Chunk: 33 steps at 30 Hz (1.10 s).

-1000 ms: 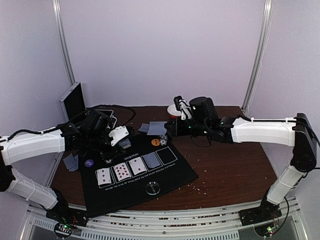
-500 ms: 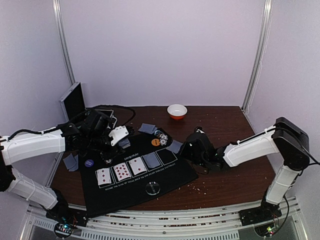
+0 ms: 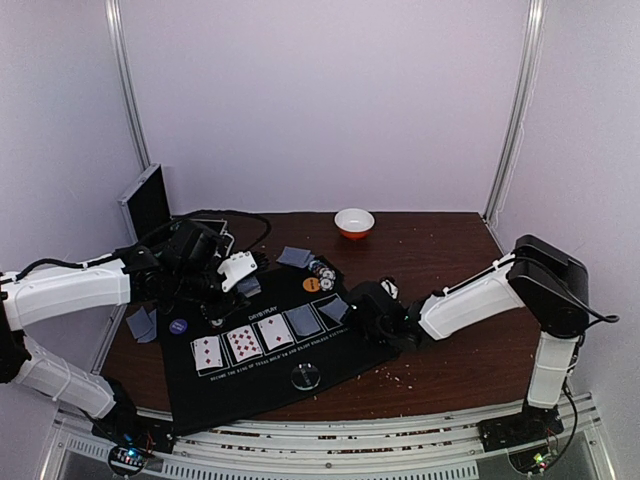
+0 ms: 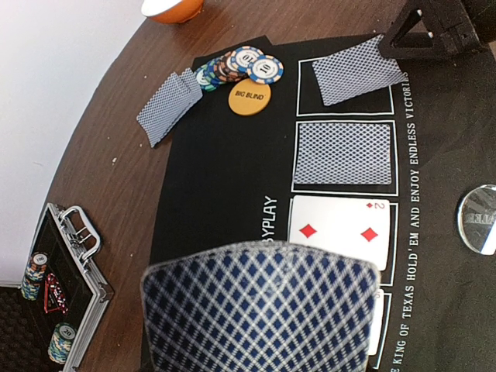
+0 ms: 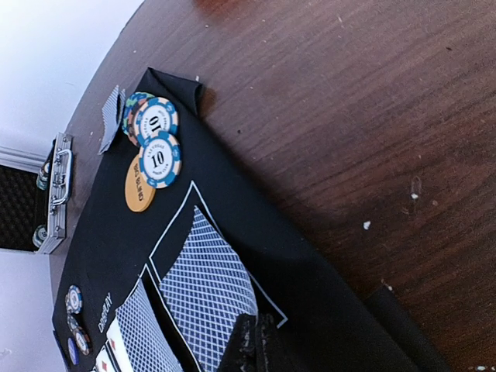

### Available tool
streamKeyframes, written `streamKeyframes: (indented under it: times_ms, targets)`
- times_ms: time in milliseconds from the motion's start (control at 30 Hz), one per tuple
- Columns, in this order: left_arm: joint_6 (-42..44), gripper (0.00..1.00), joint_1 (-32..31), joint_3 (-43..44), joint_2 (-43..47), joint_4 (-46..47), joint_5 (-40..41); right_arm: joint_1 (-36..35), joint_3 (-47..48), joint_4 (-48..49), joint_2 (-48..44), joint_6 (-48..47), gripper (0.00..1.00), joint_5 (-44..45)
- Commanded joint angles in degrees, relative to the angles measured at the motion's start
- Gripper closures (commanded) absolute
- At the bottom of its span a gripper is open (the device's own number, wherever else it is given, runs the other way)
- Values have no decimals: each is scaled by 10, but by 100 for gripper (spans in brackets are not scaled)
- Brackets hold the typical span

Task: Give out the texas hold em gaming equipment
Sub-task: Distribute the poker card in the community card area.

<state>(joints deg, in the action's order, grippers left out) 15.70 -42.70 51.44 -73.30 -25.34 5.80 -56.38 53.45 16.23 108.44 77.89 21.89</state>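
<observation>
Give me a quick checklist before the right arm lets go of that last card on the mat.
1. Fifth card inside its box: not ok, tilted, corner over the line.
2. Right gripper closed on that card's edge: ok.
3. Fourth card square in its box: ok.
4. Left gripper holding the blue-backed deck: ok.
5. Chips clear of the boxes: ok.
6. Tilted card lying flat on the mat: cannot tell.

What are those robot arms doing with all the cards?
They are dealing a poker game. The right gripper pinches a face-down card at the last box of the black mat. Three red-pip cards lie face up in the mat's first boxes. The left gripper holds the deck of cards above the mat. A few poker chips sit on the mat's far corner.
</observation>
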Motion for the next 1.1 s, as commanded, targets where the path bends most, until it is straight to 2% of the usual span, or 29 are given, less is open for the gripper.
streamKeyframes:
  times_ms: [0,433,700,867,1067]
  targets:
    - [-4,54,2,12,4,21,-1,-5,-3,-5,6,44,100,0]
    - [-5,53,1,11,4,21,-1,-7,-3,50,38,144,100,-11]
    - [-4,53,1,9,6,22,-2,-12,0,51,43,176,100,-3]
    - [-3,53,1,9,5,22,-2,-13,-9,81,43,174,87,-35]
    - [-3,53,2,10,4,21,-5,-14,-49,100,18,188,78,-39]
